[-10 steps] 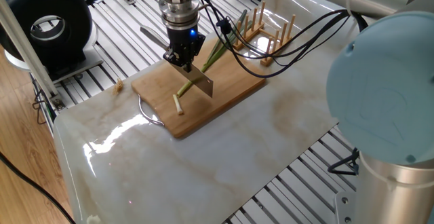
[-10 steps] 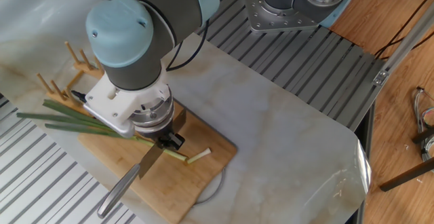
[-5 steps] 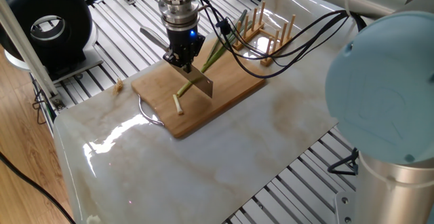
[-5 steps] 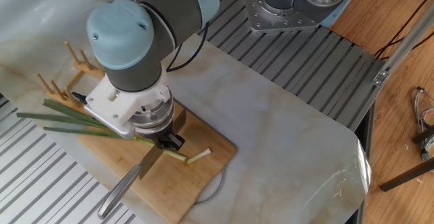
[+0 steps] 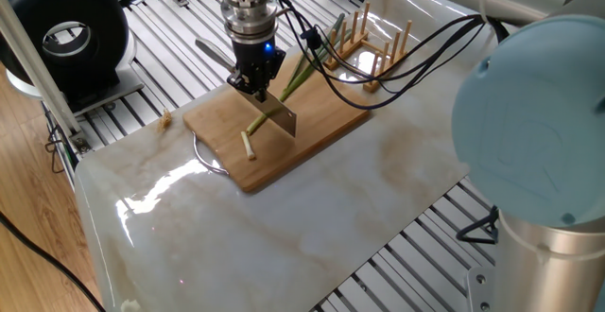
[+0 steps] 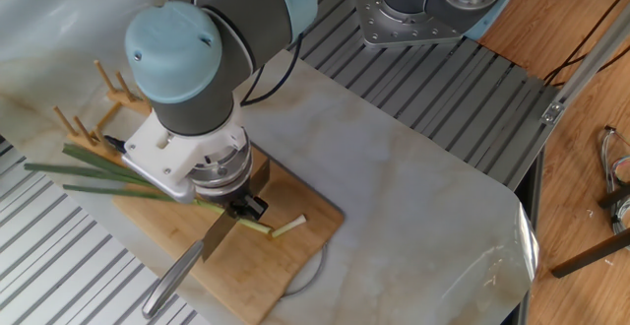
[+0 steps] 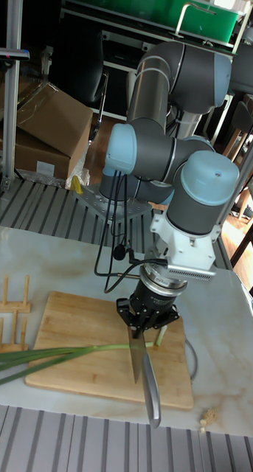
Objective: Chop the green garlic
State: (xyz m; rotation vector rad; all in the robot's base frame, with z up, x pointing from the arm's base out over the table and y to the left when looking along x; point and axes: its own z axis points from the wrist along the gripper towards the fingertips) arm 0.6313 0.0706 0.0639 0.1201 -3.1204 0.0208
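Observation:
The green garlic [image 5: 301,74] lies across a wooden cutting board [image 5: 317,134], its dark leaves [image 6: 87,174] trailing off the board's edge. One short cut piece [image 5: 247,145] rests loose near the pale end of the stalk [image 6: 255,226]. My gripper [image 5: 253,83] is shut on a knife; the blade [image 5: 285,118] stands edge-down on the stalk and the grey handle [image 6: 173,277] sticks out past the board. In the tall fixed view the gripper [image 7: 144,326] sits right above the blade [image 7: 136,358], which crosses the stalk [image 7: 60,355].
A wooden peg rack [image 5: 374,43] stands just beyond the board by the leaves. A black round fan [image 5: 66,30] sits at the far left on the slatted frame. A small crumb [image 5: 165,117] lies on the marble top. Cables [image 5: 416,52] hang over the rack.

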